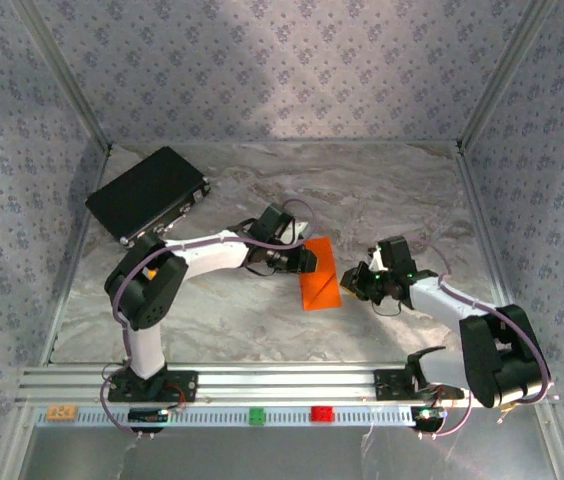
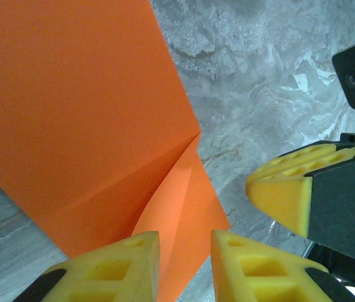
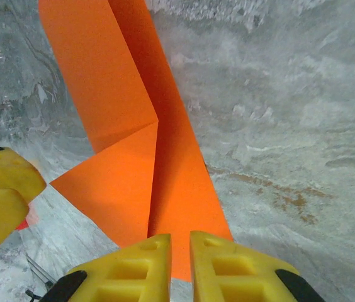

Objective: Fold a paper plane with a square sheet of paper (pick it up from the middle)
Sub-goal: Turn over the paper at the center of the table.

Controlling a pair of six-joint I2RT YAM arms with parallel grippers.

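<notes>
The orange square sheet of paper [image 1: 320, 275] lies on the marble table, folded into a narrow strip with a triangular corner flap [image 3: 111, 189]. My left gripper [image 1: 307, 258] sits at the sheet's left edge. Its yellow fingers [image 2: 111, 267] stand a little apart, and the paper [image 2: 89, 113] runs into the gap under them. My right gripper [image 1: 350, 283] is at the sheet's right edge. A narrow gap shows between its fingers [image 3: 228, 267], over the near end of the paper [image 3: 184, 182]. The right gripper's finger [image 2: 284, 195] shows close by in the left wrist view.
A black rectangular case [image 1: 148, 194] lies at the back left. Small orange [image 1: 60, 412], green [image 1: 257, 415] and red [image 1: 321, 413] blocks sit on the front rail. Patterned walls close in the table on three sides.
</notes>
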